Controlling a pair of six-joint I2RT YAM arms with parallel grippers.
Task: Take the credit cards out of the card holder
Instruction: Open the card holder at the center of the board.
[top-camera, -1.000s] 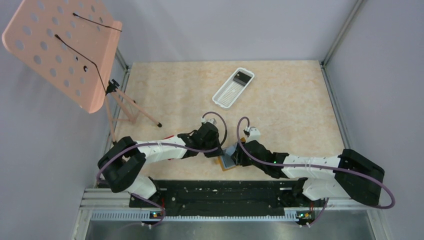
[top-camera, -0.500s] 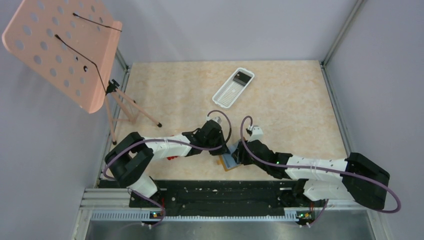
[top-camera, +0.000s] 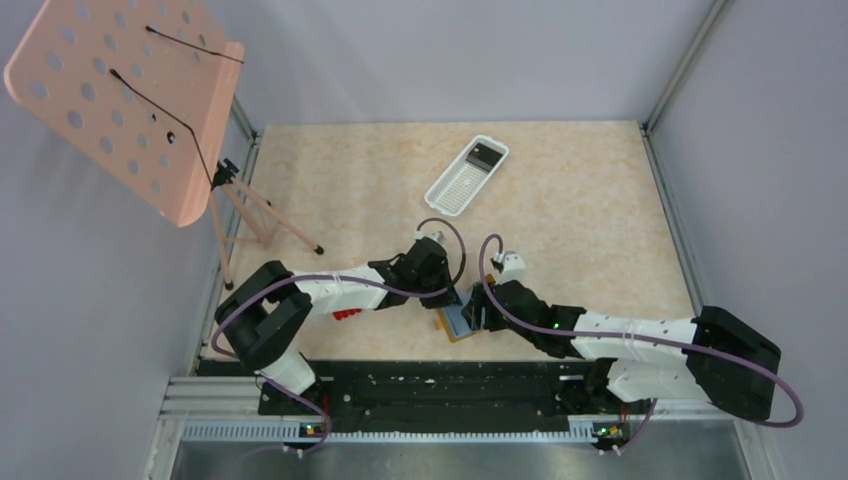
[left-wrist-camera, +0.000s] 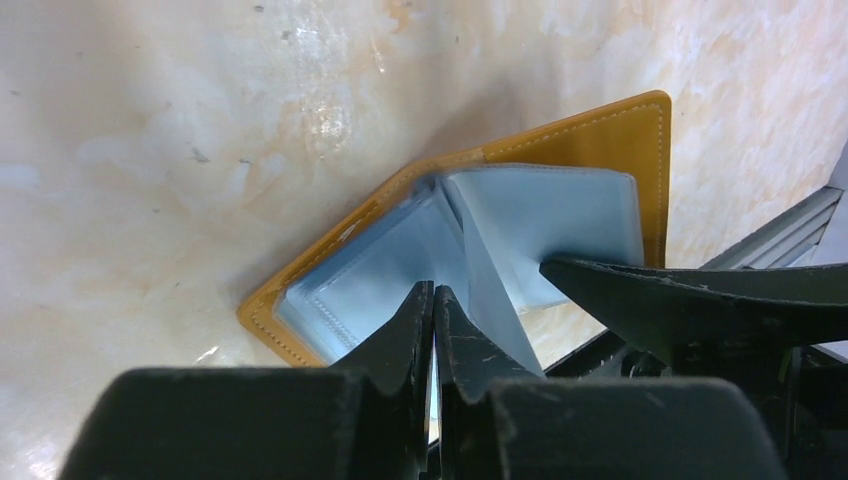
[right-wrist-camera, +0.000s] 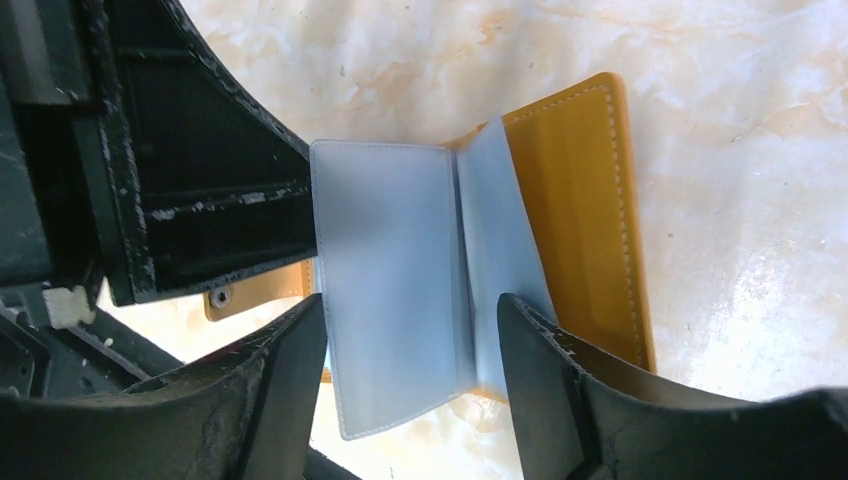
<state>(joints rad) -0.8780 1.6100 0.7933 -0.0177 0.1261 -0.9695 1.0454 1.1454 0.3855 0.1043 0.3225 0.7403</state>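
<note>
Card holder (tan stitched leather, smooth blue-grey leaves) lies open at the counter's near edge; left gripper clenched, right gripper spread.

Pale marbled surface carrying a white slotted tray toward the far side, a dark flat item lying in its far end. Far left: pink perforated music stand on thin tripod legs. Near left: small red item. Near edge: black base plate.
</note>
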